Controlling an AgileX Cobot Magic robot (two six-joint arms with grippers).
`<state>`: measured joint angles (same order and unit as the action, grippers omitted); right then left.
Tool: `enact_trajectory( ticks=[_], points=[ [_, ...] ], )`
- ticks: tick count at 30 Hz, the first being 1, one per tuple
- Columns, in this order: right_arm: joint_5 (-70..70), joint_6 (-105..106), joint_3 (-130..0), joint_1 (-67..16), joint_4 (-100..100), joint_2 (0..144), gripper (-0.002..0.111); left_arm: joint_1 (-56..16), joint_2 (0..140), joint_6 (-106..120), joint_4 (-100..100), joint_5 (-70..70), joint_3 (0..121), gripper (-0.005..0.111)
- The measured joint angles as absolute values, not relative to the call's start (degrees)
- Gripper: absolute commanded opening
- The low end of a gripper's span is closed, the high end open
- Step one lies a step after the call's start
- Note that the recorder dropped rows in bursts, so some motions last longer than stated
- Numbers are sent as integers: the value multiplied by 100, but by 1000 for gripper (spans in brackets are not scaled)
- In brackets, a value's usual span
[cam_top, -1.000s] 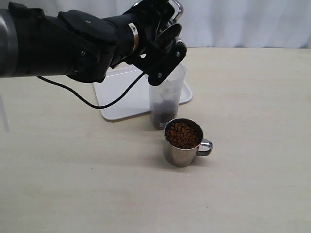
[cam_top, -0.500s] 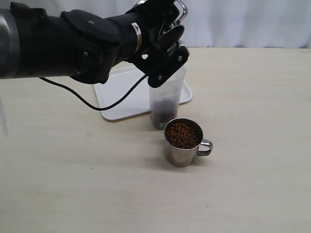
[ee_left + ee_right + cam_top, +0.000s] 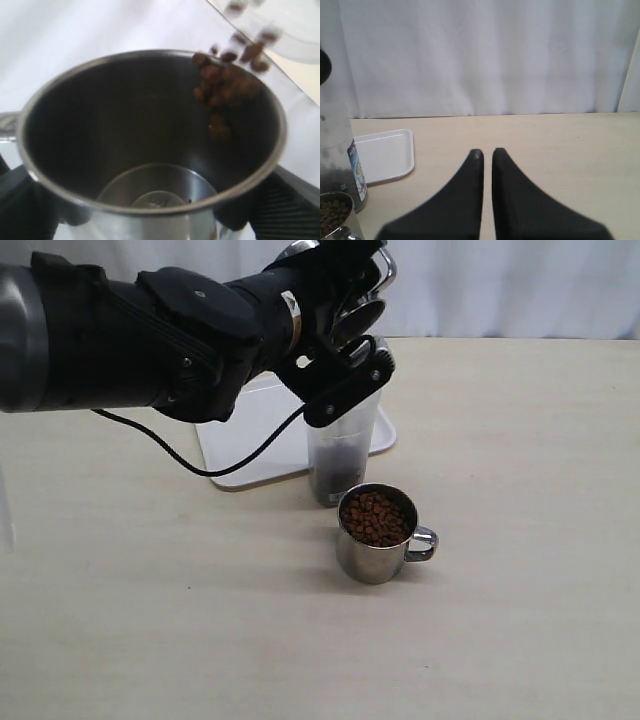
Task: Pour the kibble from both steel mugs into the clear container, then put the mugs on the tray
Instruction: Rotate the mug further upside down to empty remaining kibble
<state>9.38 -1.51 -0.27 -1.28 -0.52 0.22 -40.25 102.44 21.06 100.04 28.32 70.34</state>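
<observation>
Aloft, the left gripper [image 3: 352, 328] clamped the tilted mug [image 3: 150, 150], kibble [image 3: 225, 85] spilling over its lip. Directly beneath it the clear container [image 3: 340, 440] held a low dark layer; the second mug [image 3: 372, 558], lower right, sat brimful. The right gripper [image 3: 487, 155] was pinched together, empty.

Mug [image 3: 370, 558] beside container [image 3: 338, 455]; open table [image 3: 540, 490] rightward

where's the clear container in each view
exterior view: the clear container stands in the middle of the picture, just behind the full mug.
left wrist view: only its blurred rim shows, in the picture's top right corner past the tilted steel mug.
right wrist view: it is at the picture's left edge, blue-and-white label showing.
shared landmark: the white tray beside it, in the exterior and right wrist views.
</observation>
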Motion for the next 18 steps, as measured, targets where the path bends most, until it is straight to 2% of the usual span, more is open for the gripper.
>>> enact_trajectory(
  ticks=[18],
  points=[
    [938,-151,-27,-128,-52,22,5,-4131,10244,2666,10004,2961,7034,0]
  ],
)
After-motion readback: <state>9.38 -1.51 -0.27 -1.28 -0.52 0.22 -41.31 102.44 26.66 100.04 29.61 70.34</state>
